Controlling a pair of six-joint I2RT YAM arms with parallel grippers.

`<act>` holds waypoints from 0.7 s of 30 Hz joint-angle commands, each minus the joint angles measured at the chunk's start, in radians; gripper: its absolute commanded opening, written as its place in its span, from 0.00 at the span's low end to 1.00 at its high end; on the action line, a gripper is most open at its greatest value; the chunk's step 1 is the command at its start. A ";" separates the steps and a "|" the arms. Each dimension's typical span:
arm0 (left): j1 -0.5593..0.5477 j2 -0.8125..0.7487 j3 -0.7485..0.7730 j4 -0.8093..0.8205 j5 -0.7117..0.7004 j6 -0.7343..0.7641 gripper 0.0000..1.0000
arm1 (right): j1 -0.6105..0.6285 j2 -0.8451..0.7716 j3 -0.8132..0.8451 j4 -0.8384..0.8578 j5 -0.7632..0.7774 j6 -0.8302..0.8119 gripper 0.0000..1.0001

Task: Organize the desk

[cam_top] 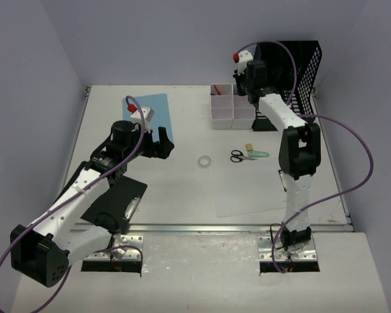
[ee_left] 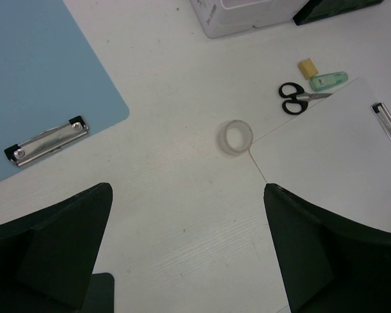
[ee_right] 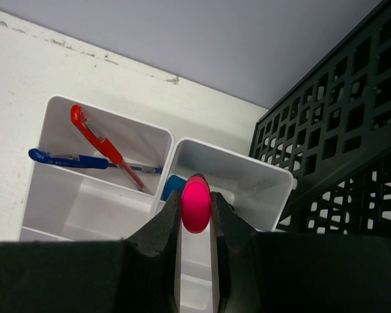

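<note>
Two hands are reported on, and they stand differently. My right hand (ee_right: 195, 225) is clenched on a small pink rounded item (ee_right: 195, 203). Only its end shows between the fingertips, and I cannot tell what it is. The hand hangs above the white compartment bins (ee_right: 85, 202) at the far side of the counter (cam_top: 176, 179), close to the wall between two compartments. The left compartment holds a red pen (ee_right: 98, 140) and a blue pen (ee_right: 65, 158); the right one shows something blue (ee_right: 173, 184) against that wall. The black mesh rack (ee_right: 339, 124) stands just beside the bins on the right. My left hand (ee_left: 189, 261) is released, jaws wide, holding nothing, poised above bare counter with the tape roll (ee_left: 235, 137) ahead of it. Also loose on the counter lie scissors (ee_left: 293, 99), a yellow eraser (ee_left: 308, 68), a green capsule-shaped item (ee_left: 328, 80), a blue clipboard (ee_left: 45, 78) and a white clipboard (ee_left: 326, 163). Judgement: the step in hand is depositing the pink item in a bin, and most of the tidying is not yet done. The next move calls for shifting clear of the dividing wall, descending into one compartment, and only then opening. Released from here, the item could strike the rim and bounce out.
</note>
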 commanded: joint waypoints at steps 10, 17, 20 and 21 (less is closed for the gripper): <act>0.004 0.007 0.003 0.049 0.036 0.001 1.00 | -0.008 -0.067 0.095 -0.130 -0.161 -0.047 0.49; 0.004 -0.016 0.017 0.031 0.135 0.062 1.00 | 0.002 -0.188 0.155 -0.629 -0.468 -0.469 0.42; 0.006 -0.030 0.007 0.031 0.191 0.076 1.00 | 0.021 -0.203 0.157 -0.881 -0.484 -0.646 0.40; 0.006 -0.033 0.001 0.038 0.197 0.075 1.00 | 0.030 -0.202 0.155 -0.935 -0.481 -0.679 0.39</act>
